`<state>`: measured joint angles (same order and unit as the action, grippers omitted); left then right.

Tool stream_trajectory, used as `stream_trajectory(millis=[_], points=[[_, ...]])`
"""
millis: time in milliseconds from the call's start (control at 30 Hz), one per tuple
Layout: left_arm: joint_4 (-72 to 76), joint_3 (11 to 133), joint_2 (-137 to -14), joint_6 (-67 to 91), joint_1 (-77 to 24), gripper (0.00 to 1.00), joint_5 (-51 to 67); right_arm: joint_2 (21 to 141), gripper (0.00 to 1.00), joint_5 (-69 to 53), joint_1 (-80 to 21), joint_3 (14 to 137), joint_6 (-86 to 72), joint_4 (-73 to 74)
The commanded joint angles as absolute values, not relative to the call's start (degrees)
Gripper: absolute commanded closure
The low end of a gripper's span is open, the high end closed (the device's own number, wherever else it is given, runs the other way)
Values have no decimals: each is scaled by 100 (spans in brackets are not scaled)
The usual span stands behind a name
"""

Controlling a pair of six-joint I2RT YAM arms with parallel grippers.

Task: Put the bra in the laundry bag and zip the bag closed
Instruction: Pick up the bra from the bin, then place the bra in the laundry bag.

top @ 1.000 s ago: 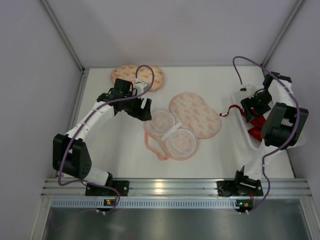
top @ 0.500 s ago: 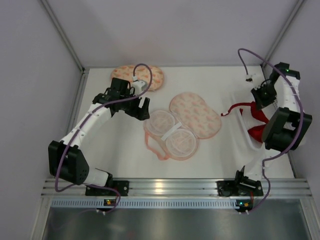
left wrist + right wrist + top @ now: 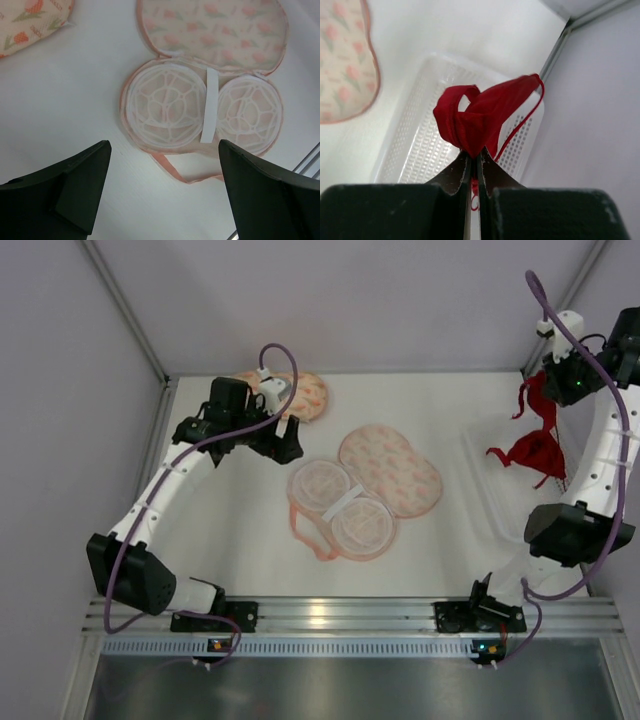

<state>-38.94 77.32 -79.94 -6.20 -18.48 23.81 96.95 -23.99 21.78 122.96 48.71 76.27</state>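
Note:
The red bra hangs in the air over the white basket, bunched and pinched at one spot by my shut right gripper. In the right wrist view the bra fills the gap at the tips of that gripper, a thin strap looping right. The peach laundry bag lies unzipped mid-table, its two white mesh domes facing up. My left gripper hovers open just left of and behind it. The left wrist view looks down on the laundry bag past the wide-apart left gripper, which holds nothing.
A white perforated basket stands at the right edge, below the bra, seen as the basket in the right wrist view. A zipped twin pouch lies at the back, beside the left wrist. Walls close in on three sides.
The right gripper shut on the bra and lifted it up out of the basket toward the back right. The left gripper rose a little and opened wider.

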Motion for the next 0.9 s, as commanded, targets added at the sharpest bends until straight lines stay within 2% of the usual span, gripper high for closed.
stream_trajectory(millis=[0,233,533,700,867], points=[[-3586,8120,-7682,-756,-1828,5,2759,9449,100,-3295,2119,12946,4571,8323],[-3252,8446,-7638,-765,-1837,5,3260,8711,100,-4646,2039,12877,3605,7358],[-2874,8517,-7620,-423,-1846,5,3822,7770,100,-6230,1864,11630,355,3949],[-2391,8078,-7427,-158,-2178,5,3780,7331,100,-6083,1320,10680,-1341,2305],[-2250,7963,-7444,-422,-2952,5,2868,7076,100,-5555,616,9827,-1748,1592]])
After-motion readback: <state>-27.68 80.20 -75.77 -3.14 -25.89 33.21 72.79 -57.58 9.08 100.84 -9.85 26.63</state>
